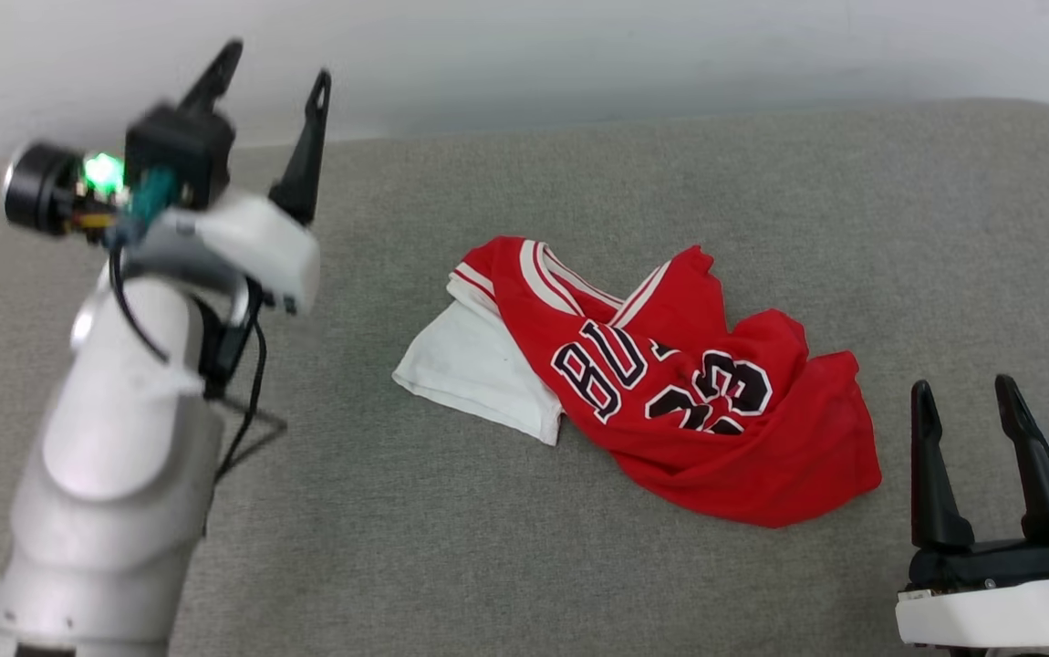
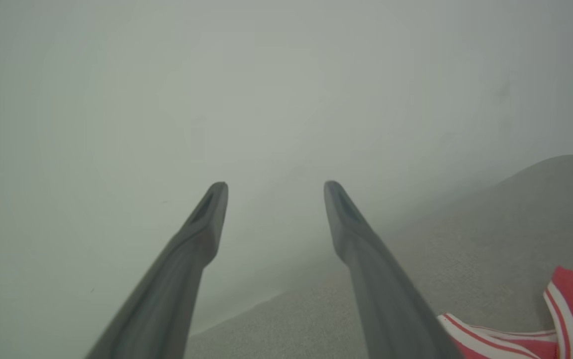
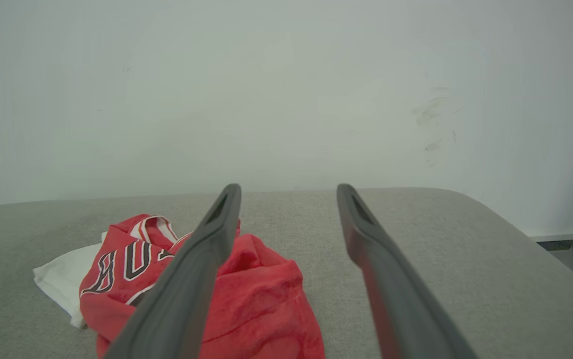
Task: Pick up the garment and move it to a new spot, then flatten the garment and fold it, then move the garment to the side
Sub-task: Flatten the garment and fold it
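At the start: holding nothing in left end effector [image 1: 276, 64] or right end effector [image 1: 962, 385], both spread wide; yet to lift, flatten, fold crumpled red basketball jersey [image 1: 670, 383]

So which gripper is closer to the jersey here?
The right gripper, open and raised above the table, off to the right of the red hem of the garment. The left gripper, also open, is raised well off to the other side, pointing toward the wall.
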